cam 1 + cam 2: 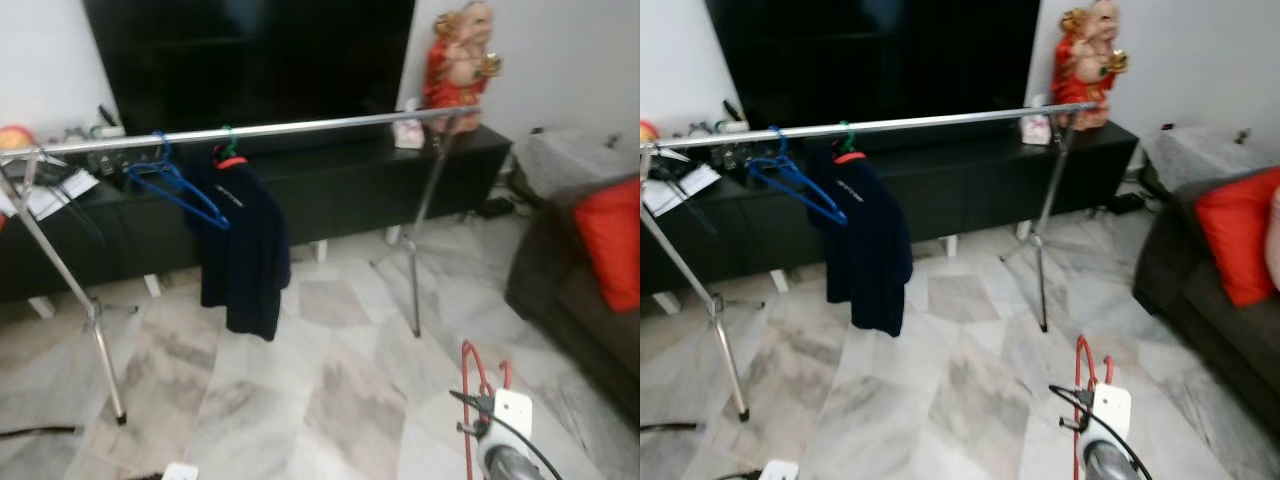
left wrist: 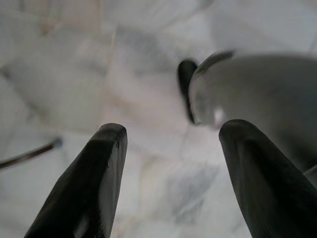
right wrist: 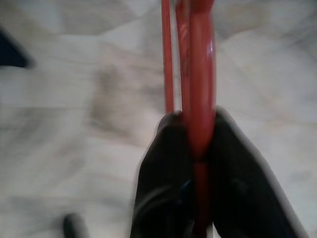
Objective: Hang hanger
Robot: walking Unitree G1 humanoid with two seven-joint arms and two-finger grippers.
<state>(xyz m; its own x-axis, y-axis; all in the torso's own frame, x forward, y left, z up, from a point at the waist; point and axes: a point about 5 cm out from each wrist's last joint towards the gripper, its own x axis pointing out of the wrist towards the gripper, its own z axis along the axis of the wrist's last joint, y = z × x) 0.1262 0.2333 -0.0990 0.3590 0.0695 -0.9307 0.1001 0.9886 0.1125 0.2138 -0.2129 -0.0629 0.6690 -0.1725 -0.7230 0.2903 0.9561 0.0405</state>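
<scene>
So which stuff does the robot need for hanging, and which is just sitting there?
Needed:
red hanger, pinched in the right gripper
silver clothes rail

Just there:
blue hanger
dark shirt
red statue
sofa with red cushion
left gripper, idle and open

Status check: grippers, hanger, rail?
Right gripper shut on red plastic hanger, held low over marble floor. Left gripper open, idle. Silver clothes rail ahead; blue hanger and dark shirt hang left, right stretch bare.

black tv console, red figurine, dark sofa with red cushion.
</scene>
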